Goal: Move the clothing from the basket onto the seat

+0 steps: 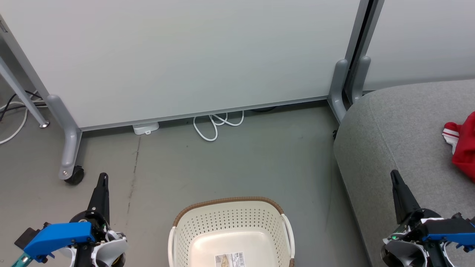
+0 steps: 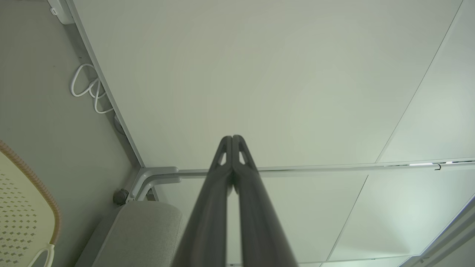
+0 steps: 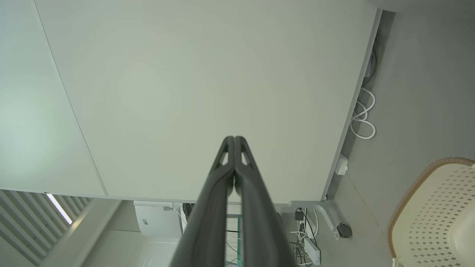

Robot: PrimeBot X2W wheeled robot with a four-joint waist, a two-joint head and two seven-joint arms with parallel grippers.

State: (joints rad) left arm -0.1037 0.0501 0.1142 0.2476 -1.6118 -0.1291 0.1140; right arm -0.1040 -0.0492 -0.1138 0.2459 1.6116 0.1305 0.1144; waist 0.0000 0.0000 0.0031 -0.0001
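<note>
1 bright red clothing (image 1: 466, 152) bundle, white-striped cuff, crumpled on grey seat (image 1: 400, 122); left, right jaws clenched.

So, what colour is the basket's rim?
Brown, with a woven look, around the cream basket; clearest in the head view.

basket (image 1: 230, 218): cream-white, dotted perforation pattern, brown woven rim. seat (image 1: 400, 126), right of frame: plain grey. clothing (image 1: 465, 148), right edge: bright red, white-striped cuff. floor (image 1: 241, 163) grey-green, cable (image 1: 217, 124) white.
</note>
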